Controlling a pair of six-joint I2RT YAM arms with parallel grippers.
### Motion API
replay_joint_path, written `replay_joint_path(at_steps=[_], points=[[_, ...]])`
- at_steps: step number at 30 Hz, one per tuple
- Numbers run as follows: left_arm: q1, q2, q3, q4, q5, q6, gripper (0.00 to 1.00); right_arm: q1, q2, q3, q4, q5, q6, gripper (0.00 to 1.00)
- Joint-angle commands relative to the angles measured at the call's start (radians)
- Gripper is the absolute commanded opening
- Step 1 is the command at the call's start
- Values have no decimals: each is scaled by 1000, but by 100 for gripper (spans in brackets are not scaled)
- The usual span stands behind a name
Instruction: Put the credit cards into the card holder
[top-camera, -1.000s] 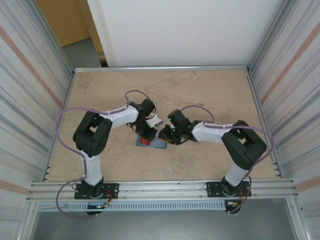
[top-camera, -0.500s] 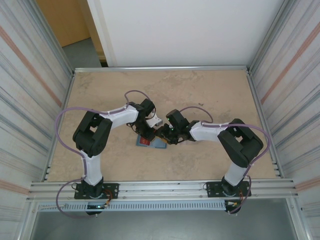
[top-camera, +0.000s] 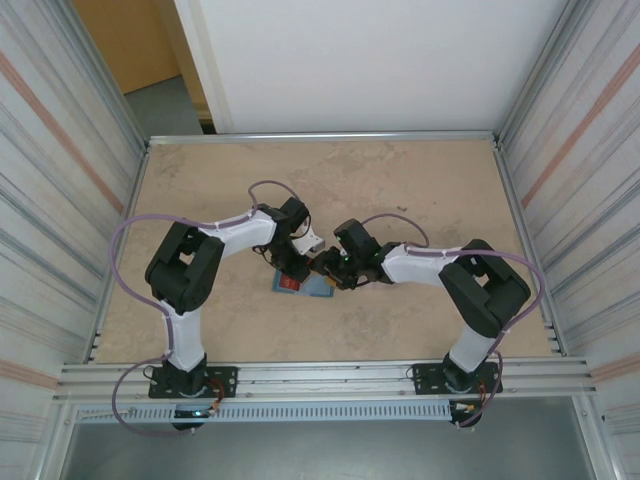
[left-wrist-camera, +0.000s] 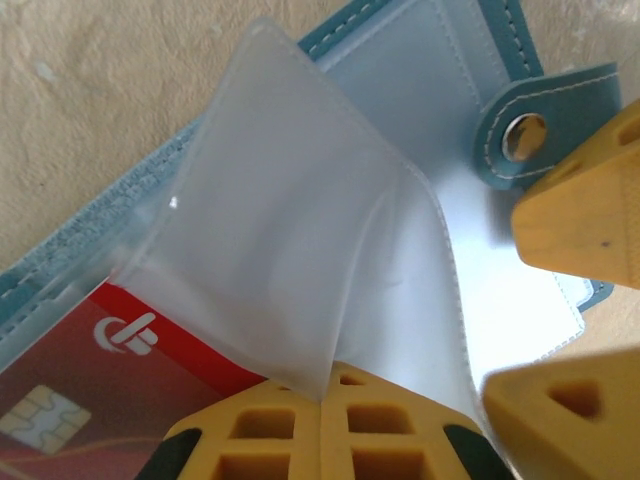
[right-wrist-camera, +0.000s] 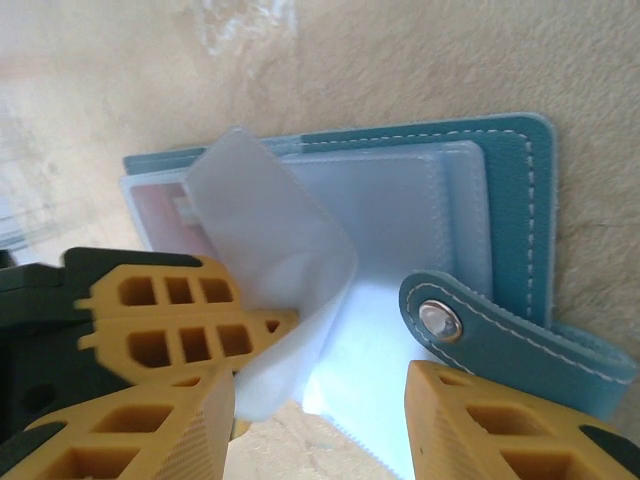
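The teal card holder (right-wrist-camera: 508, 200) lies open on the beige table (top-camera: 420, 190), just toward 6 o'clock from the table's centre. The left tool (left-wrist-camera: 322, 388), at the holder's 11 o'clock in the overhead view, is clenched on the corner of a clear plastic sleeve (left-wrist-camera: 290, 220) and holds it curled up off the open pages. A red credit card (left-wrist-camera: 90, 370) with a gold chip (left-wrist-camera: 38, 415) sits in a pocket beneath the raised sleeve, at 8 o'clock in the left wrist view. The right tool (right-wrist-camera: 320, 390) is released, its yellow fingers (right-wrist-camera: 500, 425) spread wide just beside the holder's snap tab (right-wrist-camera: 470, 325).
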Motion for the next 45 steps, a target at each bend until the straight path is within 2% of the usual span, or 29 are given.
replay_joint_path(at_steps=[1, 8, 17, 20, 26, 31, 40, 45], points=[[-8, 9, -38, 11, -3, -3, 4, -13, -38, -14, 43, -1, 36, 47], [-8, 7, -35, 11, -3, -3, 4, 12, 31, 19, 33, -9, 46, 39], [-5, 7, -35, 10, 4, -4, 4, 20, 35, 33, -6, -7, 25, 5], [2, -7, -19, -9, 8, -4, 9, 23, 24, 33, -12, -6, 22, 0], [37, -128, 2, -36, 42, 3, 28, 41, 34, 60, -21, -1, -2, 0], [127, -222, -1, -42, 73, -18, 42, 69, 47, 121, -73, 19, -73, 0], [350, -303, -23, -22, 105, -63, 54, 106, 118, 259, -185, 33, -185, 0], [422, -313, -36, -22, 92, -51, 61, 141, 200, 389, -298, 12, -281, 1]])
